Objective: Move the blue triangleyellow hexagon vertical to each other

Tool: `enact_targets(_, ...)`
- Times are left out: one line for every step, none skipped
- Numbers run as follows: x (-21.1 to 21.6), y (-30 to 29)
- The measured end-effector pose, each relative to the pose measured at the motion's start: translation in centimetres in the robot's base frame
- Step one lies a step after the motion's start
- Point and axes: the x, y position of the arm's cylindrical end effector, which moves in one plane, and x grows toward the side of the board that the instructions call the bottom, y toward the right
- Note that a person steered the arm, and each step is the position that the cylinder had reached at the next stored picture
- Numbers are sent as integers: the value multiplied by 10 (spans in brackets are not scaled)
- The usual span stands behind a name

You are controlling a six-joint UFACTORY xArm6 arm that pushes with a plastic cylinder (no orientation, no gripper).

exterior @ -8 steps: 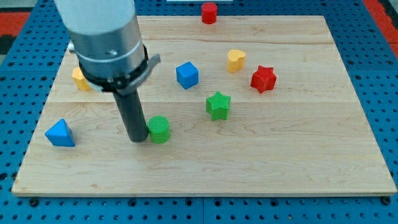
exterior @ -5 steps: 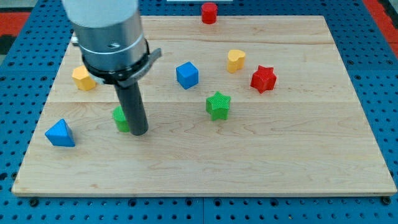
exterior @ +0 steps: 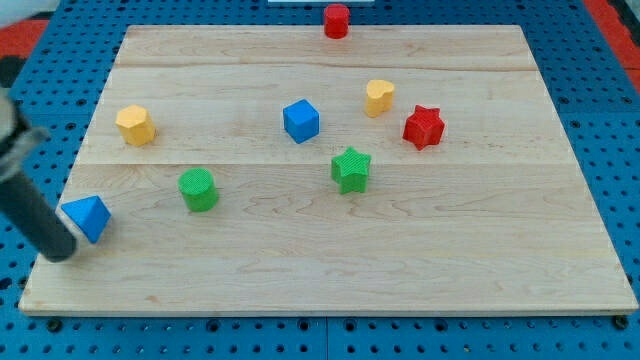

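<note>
The blue triangle (exterior: 87,217) lies near the board's left edge, low in the view. The yellow hexagon (exterior: 135,125) sits above it and a little to its right, in the upper left part of the board. My tip (exterior: 60,250) is at the board's left edge, just below and to the left of the blue triangle, close to or touching it. The rod slants up to the view's left edge.
A green cylinder (exterior: 198,189) stands right of the blue triangle. A blue cube (exterior: 301,120), a green star (exterior: 351,169), a yellow heart-like block (exterior: 379,97) and a red star (exterior: 423,127) lie mid-board. A red cylinder (exterior: 337,20) sits at the top edge.
The rod swept from mid-board to the left edge. The green cylinder was pushed left and now stands free. The blue triangle has shifted slightly and turned.
</note>
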Motion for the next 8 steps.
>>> enact_targets(-44, 29)
enact_targets(-76, 86)
enact_targets(-89, 100)
enact_targets(-102, -5)
enact_targets(-161, 7)
enact_targets(-185, 107)
enact_targets(-234, 58)
enact_targets(-301, 147)
